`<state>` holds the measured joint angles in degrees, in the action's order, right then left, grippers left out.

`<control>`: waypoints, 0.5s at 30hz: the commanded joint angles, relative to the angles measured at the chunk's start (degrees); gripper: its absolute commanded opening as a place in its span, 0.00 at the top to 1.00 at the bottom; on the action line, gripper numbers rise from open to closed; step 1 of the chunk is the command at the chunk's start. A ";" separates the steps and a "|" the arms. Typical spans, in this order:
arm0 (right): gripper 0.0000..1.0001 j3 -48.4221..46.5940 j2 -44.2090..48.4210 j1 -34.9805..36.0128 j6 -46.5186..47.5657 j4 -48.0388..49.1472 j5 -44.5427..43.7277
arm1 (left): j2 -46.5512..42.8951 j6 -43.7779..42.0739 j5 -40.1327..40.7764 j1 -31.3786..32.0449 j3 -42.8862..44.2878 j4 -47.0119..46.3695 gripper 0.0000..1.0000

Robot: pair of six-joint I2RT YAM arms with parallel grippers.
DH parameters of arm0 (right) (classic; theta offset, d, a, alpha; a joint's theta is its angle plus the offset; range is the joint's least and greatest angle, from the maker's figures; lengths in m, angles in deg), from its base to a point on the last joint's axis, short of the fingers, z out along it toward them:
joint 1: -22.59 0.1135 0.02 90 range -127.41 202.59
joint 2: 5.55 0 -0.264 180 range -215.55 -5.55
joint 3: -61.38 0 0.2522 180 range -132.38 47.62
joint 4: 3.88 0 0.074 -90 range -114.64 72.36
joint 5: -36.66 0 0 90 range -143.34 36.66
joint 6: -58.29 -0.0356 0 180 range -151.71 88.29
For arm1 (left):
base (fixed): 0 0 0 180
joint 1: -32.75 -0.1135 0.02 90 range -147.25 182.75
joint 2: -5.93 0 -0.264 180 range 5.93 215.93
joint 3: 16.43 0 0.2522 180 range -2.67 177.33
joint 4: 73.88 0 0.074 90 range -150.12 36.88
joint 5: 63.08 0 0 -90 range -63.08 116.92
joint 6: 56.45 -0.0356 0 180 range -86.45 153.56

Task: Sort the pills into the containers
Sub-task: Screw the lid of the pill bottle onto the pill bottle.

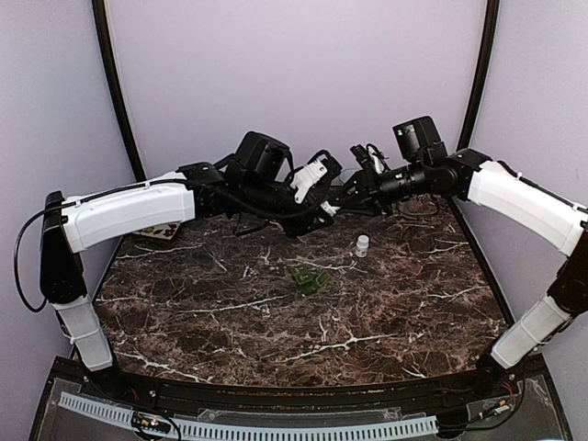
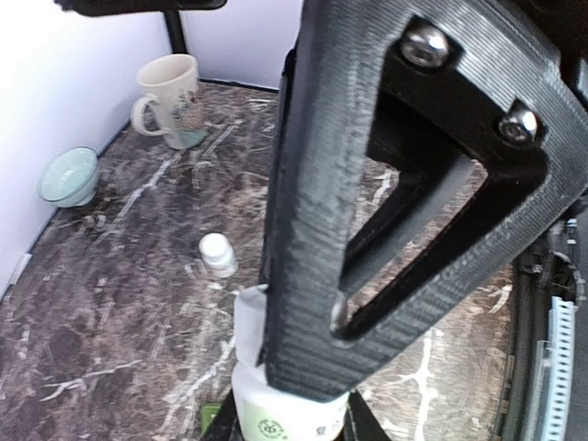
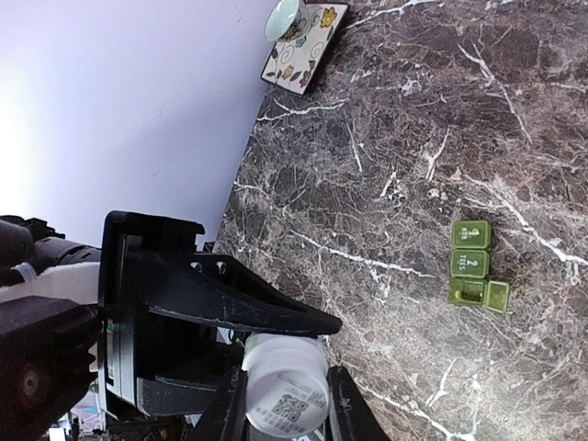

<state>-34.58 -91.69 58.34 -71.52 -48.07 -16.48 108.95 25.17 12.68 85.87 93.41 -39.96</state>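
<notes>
Hanging over the table (image 1: 184, 312), one white bottle (image 3: 280, 367) is clamped tight by the left gripper (image 2: 289, 427) and the right gripper (image 3: 285, 411).

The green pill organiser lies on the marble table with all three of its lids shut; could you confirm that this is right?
Not quite. The green pill organiser does lie on the marble table, but only two of its lids are shut. The lid of the end compartment is flipped open, as the right wrist view shows.
</notes>
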 commanded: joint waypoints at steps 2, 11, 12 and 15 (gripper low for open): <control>0.91 -2.76 -1.98 1.98 -3.17 6.76 2.47 | -3.51 -4.61 9.68 5.74 -4.32 -17.13 1.00; 0.89 -2.80 -2.62 1.83 -4.81 7.97 1.94 | -3.20 -9.49 26.66 10.65 -7.49 -25.70 1.00; 0.88 -2.80 -2.62 1.83 -4.90 8.06 1.76 | -3.11 -9.64 27.31 10.88 -7.63 -26.15 1.00; 0.83 -2.58 -2.50 1.64 -5.01 8.49 1.74 | -3.09 -9.19 26.83 11.20 -7.61 -26.13 1.00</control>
<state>-35.63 -92.81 58.27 -75.30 -46.48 -18.75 107.09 18.46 42.50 93.45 85.34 -54.10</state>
